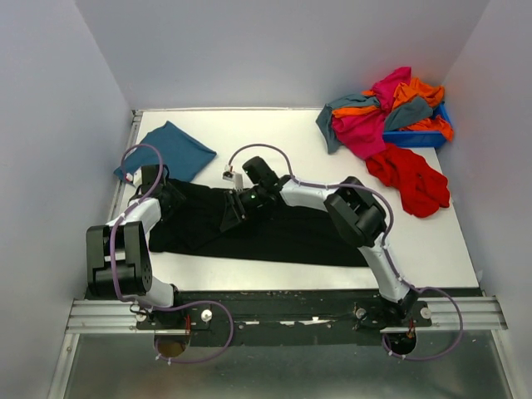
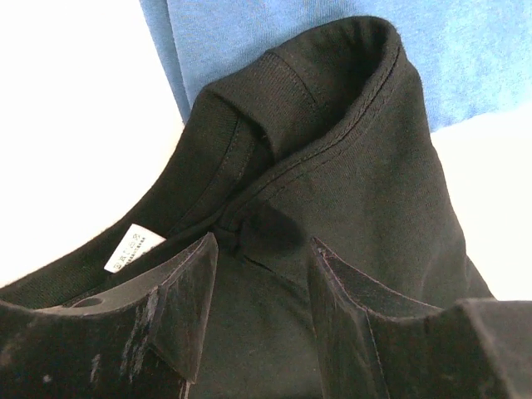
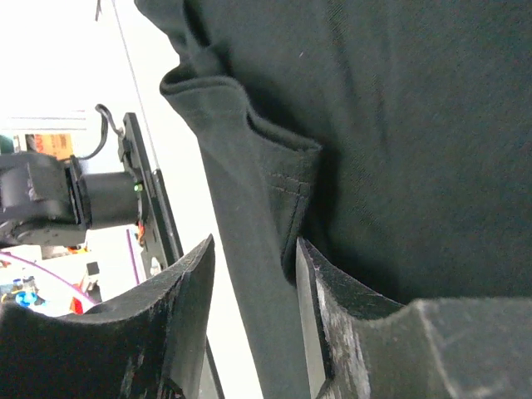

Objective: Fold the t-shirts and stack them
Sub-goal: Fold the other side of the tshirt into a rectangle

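Note:
A black t-shirt (image 1: 274,237) lies spread across the near middle of the table. My left gripper (image 1: 170,199) sits at its collar end, open, with the fingers (image 2: 187,291) pressed down either side of flat black cloth (image 2: 349,166) just behind the raised collar and a white label (image 2: 133,247). My right gripper (image 1: 235,209) is over the shirt's middle, and it is partly open. A folded hem of the black t-shirt (image 3: 249,208) runs between its fingers (image 3: 332,299). A folded teal-blue t-shirt (image 1: 170,150) lies just beyond the collar.
At the back right, a blue bin (image 1: 416,137) holds a heap of magenta, orange and grey-blue t-shirts (image 1: 382,108). A red t-shirt (image 1: 411,179) lies crumpled in front of it. White walls close in the table on three sides.

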{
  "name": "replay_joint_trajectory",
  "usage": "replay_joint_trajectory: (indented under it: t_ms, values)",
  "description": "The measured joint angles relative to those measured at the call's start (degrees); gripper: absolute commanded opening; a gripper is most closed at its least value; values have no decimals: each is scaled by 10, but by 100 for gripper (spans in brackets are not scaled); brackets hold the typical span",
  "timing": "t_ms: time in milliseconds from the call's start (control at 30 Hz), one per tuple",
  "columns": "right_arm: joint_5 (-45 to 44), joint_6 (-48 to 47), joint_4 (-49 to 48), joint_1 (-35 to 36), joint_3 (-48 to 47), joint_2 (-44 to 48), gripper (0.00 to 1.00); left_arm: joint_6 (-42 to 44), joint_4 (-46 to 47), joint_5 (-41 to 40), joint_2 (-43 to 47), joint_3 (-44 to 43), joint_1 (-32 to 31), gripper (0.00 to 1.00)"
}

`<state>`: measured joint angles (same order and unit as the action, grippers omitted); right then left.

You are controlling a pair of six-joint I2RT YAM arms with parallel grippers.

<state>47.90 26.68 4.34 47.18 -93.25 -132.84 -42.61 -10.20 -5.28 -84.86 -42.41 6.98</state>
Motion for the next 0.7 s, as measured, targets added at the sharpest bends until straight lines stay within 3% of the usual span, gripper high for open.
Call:
replay_joint_trajectory:
  t_ms: [267, 400, 700]
  values:
    - [-14, -32, 20, 0, 120, 111, 51, 4, -4, -6, 0, 0, 0, 60]
    - [-30, -48, 44, 0, 173, 153, 58, 8, -6, -7, 5, 0, 0, 60]
    - [-70, -36, 59, 0, 117, 165, 64, 7, -3, -14, 65, 0, -12, 60]
